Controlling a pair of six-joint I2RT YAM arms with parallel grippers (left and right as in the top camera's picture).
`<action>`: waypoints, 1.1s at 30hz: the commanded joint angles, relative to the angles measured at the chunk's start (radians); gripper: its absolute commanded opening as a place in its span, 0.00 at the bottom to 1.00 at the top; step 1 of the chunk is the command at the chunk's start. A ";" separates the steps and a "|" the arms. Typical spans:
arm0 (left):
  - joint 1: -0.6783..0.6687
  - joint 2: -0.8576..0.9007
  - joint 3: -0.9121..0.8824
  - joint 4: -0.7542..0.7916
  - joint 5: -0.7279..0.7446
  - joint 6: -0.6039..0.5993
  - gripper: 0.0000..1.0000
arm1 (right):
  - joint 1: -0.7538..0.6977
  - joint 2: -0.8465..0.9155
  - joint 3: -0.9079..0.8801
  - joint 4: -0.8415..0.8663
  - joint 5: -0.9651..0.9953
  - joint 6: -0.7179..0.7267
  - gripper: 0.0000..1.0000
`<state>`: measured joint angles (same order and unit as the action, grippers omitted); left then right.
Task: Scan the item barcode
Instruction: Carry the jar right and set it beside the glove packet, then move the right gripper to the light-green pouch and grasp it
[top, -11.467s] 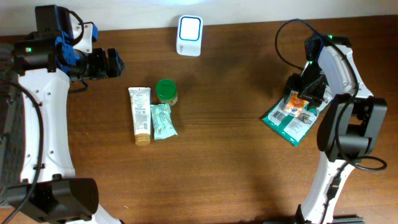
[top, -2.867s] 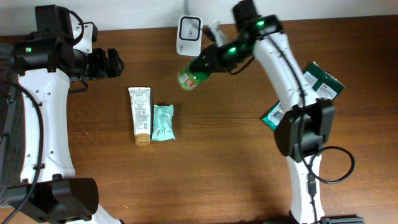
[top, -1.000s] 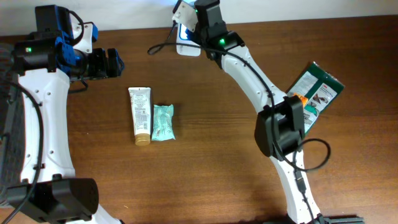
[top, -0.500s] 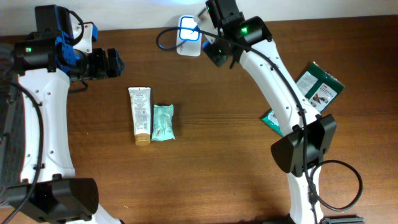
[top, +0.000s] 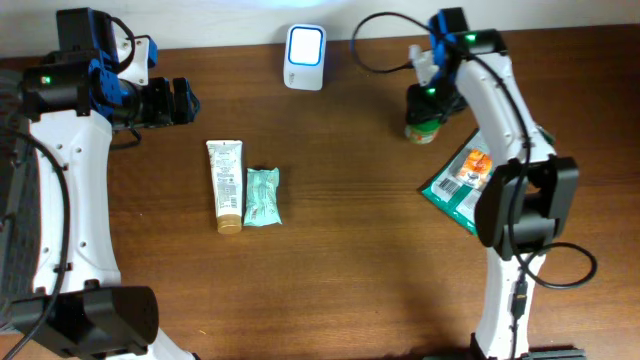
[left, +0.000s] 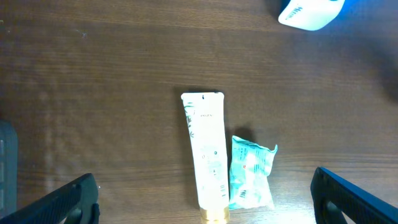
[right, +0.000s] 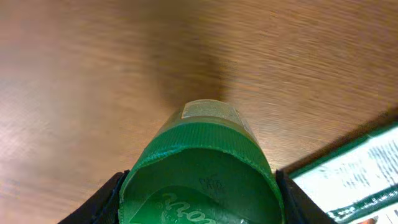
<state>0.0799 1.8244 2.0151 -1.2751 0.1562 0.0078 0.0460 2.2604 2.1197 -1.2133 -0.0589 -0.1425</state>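
On table (top: 350, 250): one tube (top: 226, 185), one sachet (top: 262, 195); right jaws around one jar (top: 424, 126), left jaws spread.

scanner (top: 305, 44): set at table (top: 350, 260) back edge, centre | tube (top: 226, 186), pouch (top: 263, 195): laid side by side, front-left of scanner, pouch rightmost | jar (top: 424, 128): found right of scanner, just behind packets (top: 462, 190)

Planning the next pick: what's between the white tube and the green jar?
Overhead view: the teal pouch beside the tube, then bare tabletop to the jar.
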 joint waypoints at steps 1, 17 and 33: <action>0.003 -0.004 0.015 0.002 0.000 0.012 0.99 | -0.067 -0.013 -0.050 0.043 -0.025 0.074 0.38; 0.003 -0.004 0.015 0.002 0.000 0.012 0.99 | -0.147 -0.034 -0.115 0.134 -0.020 0.072 0.98; 0.003 -0.004 0.015 0.002 0.000 0.012 0.99 | 0.120 -0.115 0.096 -0.051 -0.369 0.185 0.98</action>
<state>0.0799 1.8244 2.0151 -1.2751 0.1562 0.0078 0.1173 2.1471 2.2078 -1.2736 -0.3302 0.0231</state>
